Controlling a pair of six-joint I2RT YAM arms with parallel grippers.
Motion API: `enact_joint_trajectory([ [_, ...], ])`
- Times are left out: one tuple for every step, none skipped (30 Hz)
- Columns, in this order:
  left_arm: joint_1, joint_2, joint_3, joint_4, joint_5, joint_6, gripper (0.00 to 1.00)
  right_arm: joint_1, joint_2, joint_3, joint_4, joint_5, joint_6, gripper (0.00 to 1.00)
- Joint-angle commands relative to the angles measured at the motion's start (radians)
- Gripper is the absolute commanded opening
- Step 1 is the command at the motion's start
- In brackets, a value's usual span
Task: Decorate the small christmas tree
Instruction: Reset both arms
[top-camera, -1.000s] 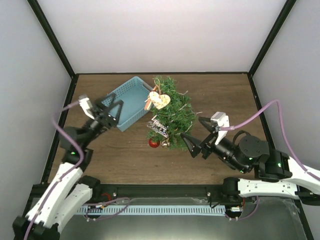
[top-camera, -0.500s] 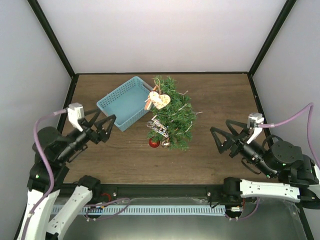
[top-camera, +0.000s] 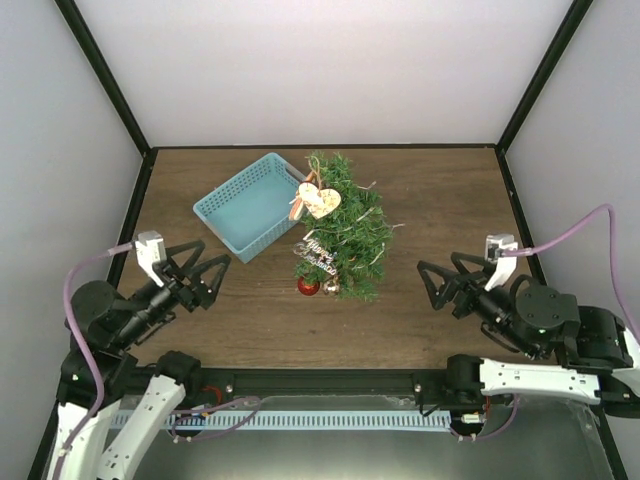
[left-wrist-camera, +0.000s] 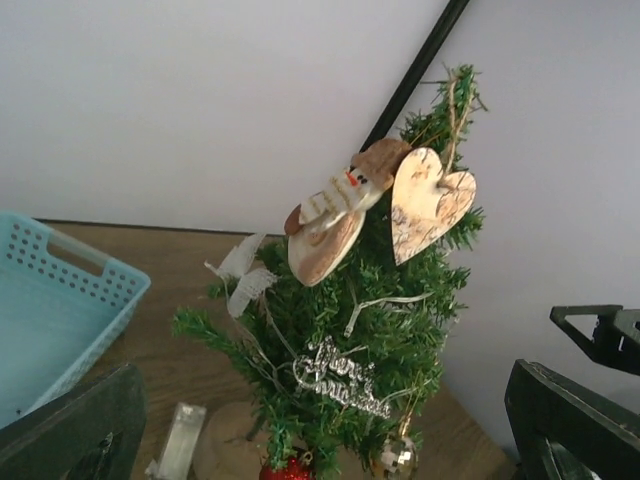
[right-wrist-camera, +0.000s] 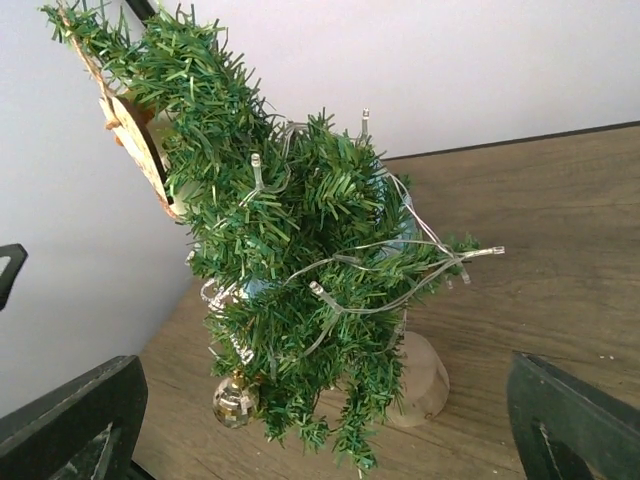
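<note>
The small christmas tree (top-camera: 340, 235) stands upright near the middle of the table (top-camera: 440, 190), its crown just beside the right corner of the light-blue basket (top-camera: 250, 205), which sits toward the far left corner.

**Fitted items.** A wooden heart (left-wrist-camera: 432, 200) and a snowman figure (left-wrist-camera: 335, 215) hang near the top. A silver "Merry Christmas" sign (left-wrist-camera: 340, 378), a red bauble (left-wrist-camera: 290, 468) and a gold bauble (right-wrist-camera: 232, 400) hang low. A light string (right-wrist-camera: 400, 270) loops through the branches. No loose ornament shows in the basket, so the task looks close to complete.

**Tool state.** The left gripper (top-camera: 213, 256) hovers over the near left part of the table, jaws wide apart, holding nothing. The right gripper (top-camera: 437, 264) hovers over the near right part, jaws likewise spread and unloaded. Both are well apart from the tree.

**Handling.**
- The tree is probably light and top-heavy on its small pot base (right-wrist-camera: 420, 380), so a sideways push on the crown is likely to tip it.
- The needle branches appear soft and springy and give a poor grip.
- To steady or move the tree, grip low, at the pot base or the trunk just above it.
- Keep the fingers clear of the light string, which may snag.
- The hanging ornaments sit on thin loops and could be knocked off.
</note>
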Motion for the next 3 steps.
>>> enact_joint_trajectory([
  [0.004, -0.019, -0.016, 0.031, 0.027, -0.029, 1.00, 0.005, -0.026, 0.008, -0.027, 0.024, 0.052, 1.00],
  [0.004, -0.020, -0.016, 0.031, 0.025, -0.028, 1.00, 0.004, -0.025, 0.010, -0.028, 0.023, 0.051, 1.00],
  [0.004, -0.020, -0.015, 0.029, 0.023, -0.028, 1.00, 0.004, -0.024, 0.012, -0.029, 0.020, 0.050, 1.00],
])
